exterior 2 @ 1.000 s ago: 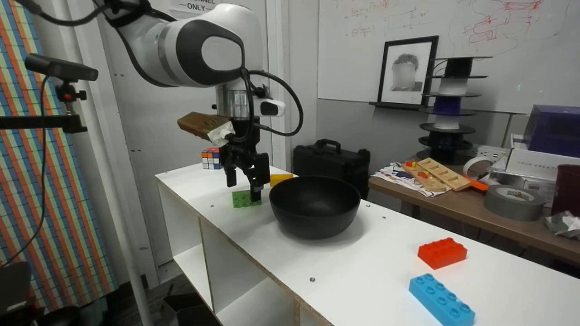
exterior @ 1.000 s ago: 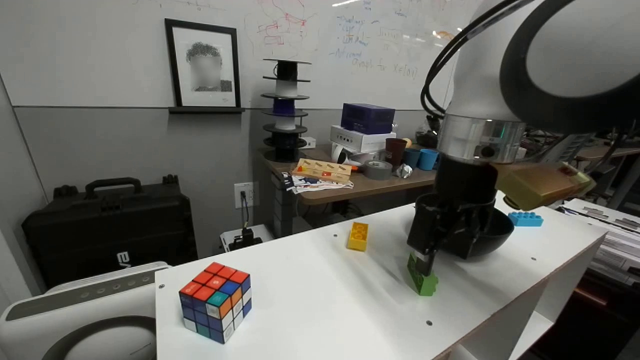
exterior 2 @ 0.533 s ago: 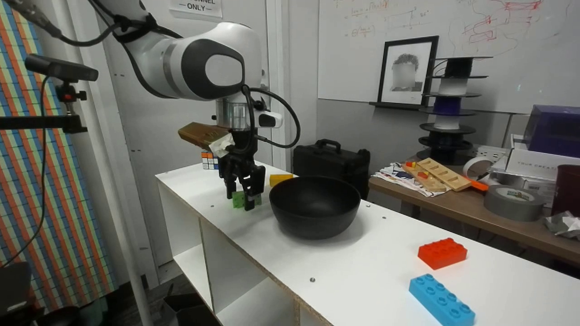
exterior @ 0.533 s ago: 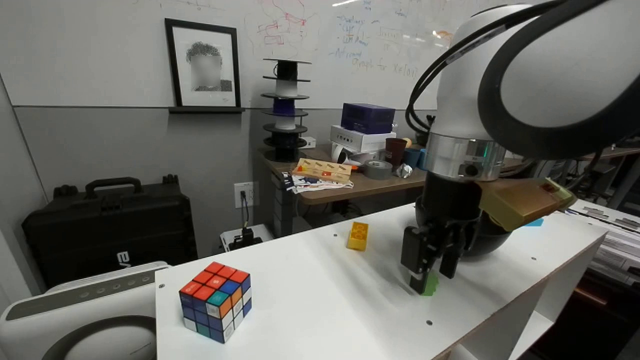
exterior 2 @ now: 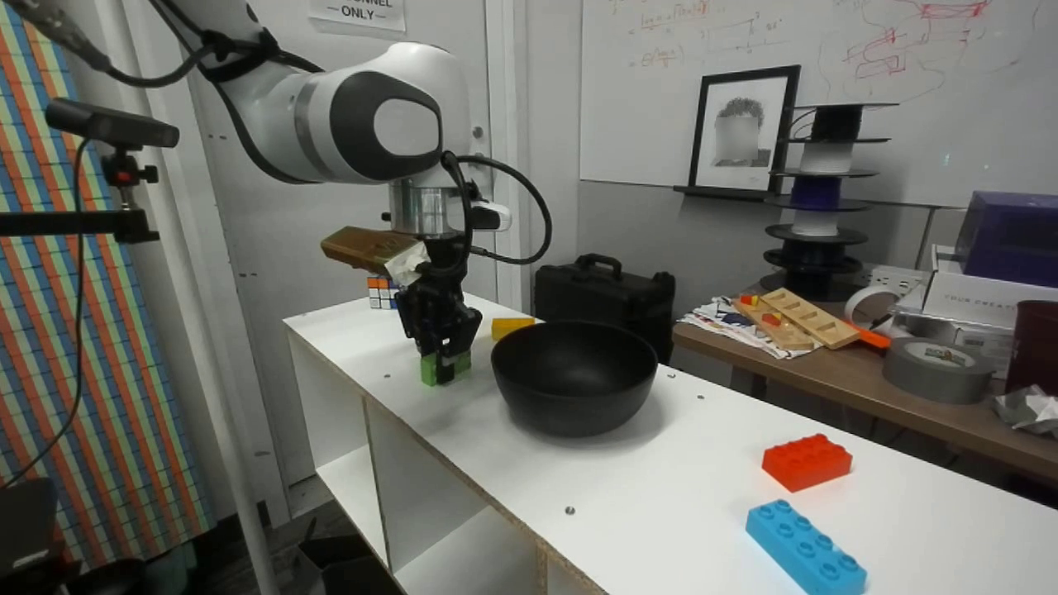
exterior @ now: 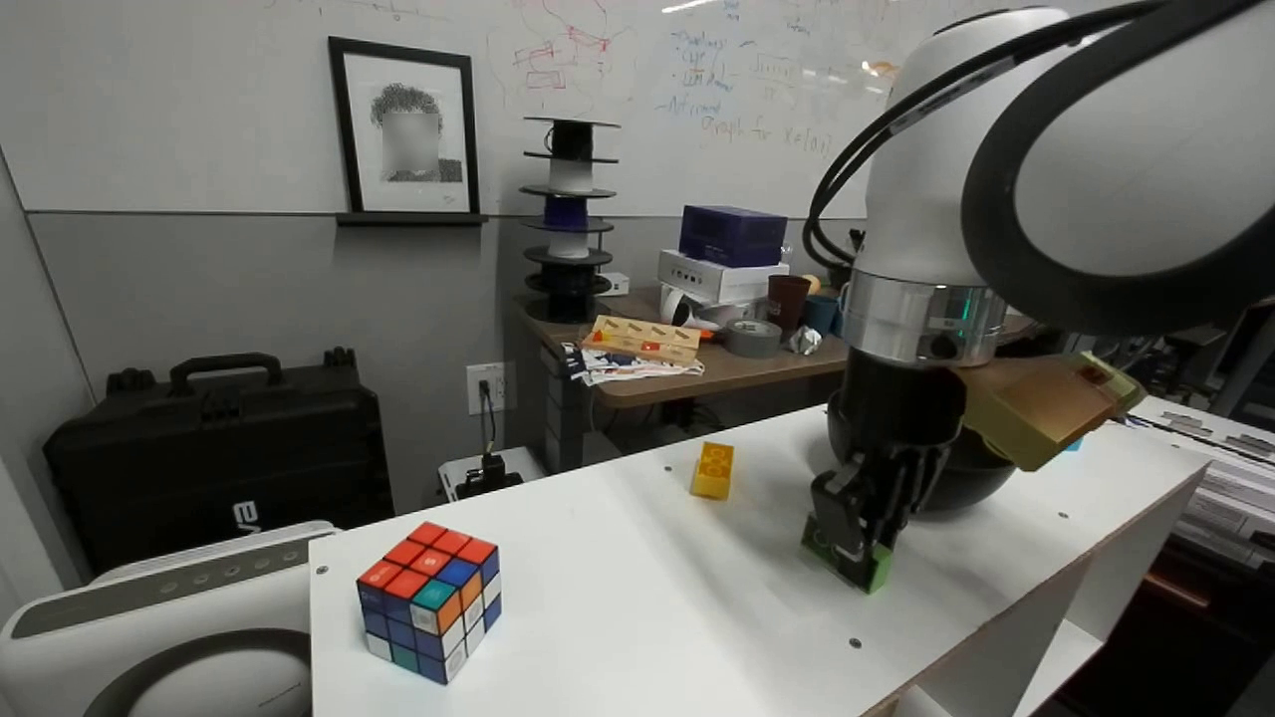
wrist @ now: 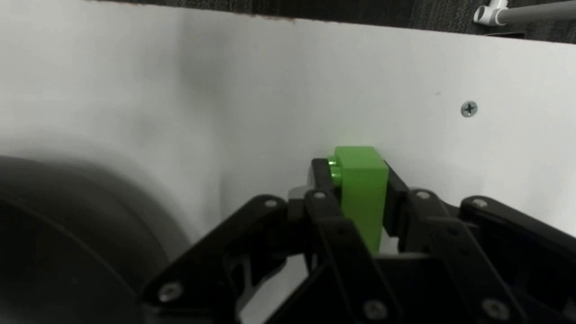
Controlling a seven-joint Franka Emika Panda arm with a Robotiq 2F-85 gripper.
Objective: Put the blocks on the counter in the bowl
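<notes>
On the white counter, the green block stands on its side, studs facing the bowl. My gripper is shut on this block, one finger against the studs and the other against the opposite face. The block still touches the counter. Close beside it sits the wide black bowl, whose visible inside holds nothing. A yellow block lies behind the gripper near the back edge. Past the bowl rest a red block and a light blue block.
A multicoloured puzzle cube occupies one end of the counter. The counter's edge runs along the top of the wrist view. A cluttered wooden workbench stands behind, and a black case is on the floor side.
The gripper has come down over the green block and its fingers have drawn together on it. The block has shifted and turned slightly. Bowl and other blocks have stayed put.
</notes>
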